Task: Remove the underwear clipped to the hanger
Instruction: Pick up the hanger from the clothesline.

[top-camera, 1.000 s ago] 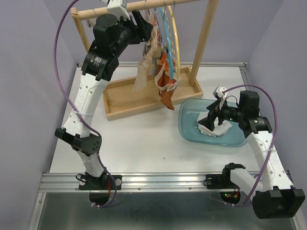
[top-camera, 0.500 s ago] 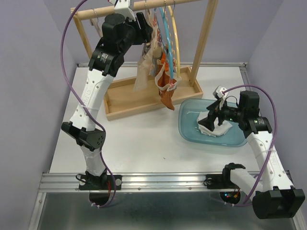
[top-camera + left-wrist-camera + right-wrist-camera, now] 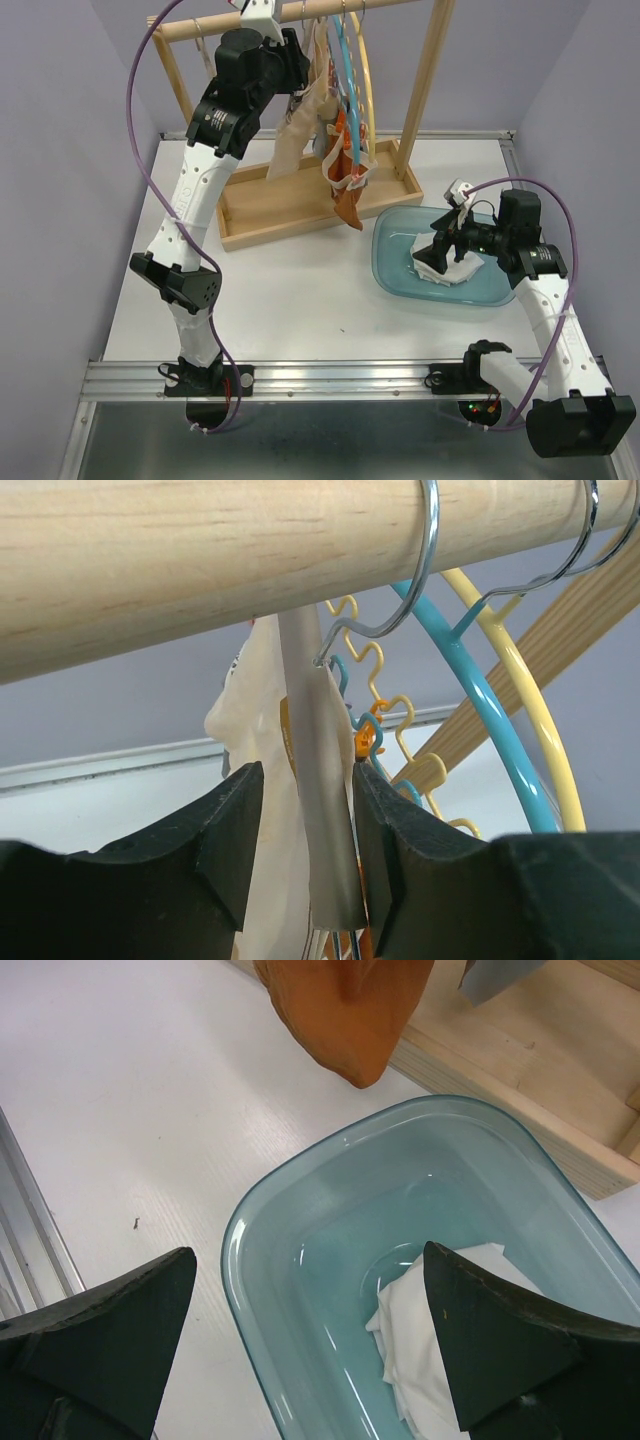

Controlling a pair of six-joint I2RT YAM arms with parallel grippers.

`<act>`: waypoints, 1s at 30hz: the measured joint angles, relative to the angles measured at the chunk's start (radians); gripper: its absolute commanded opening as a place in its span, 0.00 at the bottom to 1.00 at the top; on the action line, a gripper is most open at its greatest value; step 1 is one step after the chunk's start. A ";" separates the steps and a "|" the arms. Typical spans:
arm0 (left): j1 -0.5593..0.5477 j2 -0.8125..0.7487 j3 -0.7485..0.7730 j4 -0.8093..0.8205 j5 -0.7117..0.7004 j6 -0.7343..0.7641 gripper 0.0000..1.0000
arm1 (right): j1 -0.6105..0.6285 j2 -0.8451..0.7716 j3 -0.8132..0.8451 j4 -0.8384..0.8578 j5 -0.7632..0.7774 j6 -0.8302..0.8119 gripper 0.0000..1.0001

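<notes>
left gripper [image 3: 305, 790] jaws straddle a pale strip [image 3: 315, 720]; grip cannot be told. right gripper [image 3: 310, 1258] splayed wide over tub [image 3: 330, 1222].

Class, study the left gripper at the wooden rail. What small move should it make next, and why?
Probably close the left gripper on the pale strip. Its fingers flank that strip just below the wooden rail, but a gap shows on one side, so nothing is gripped yet. Beige underwear hangs behind it.
</notes>
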 measured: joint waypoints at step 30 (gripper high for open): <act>-0.031 0.002 -0.005 0.023 -0.008 0.169 0.00 | 0.000 -0.004 0.000 0.000 -0.001 0.008 1.00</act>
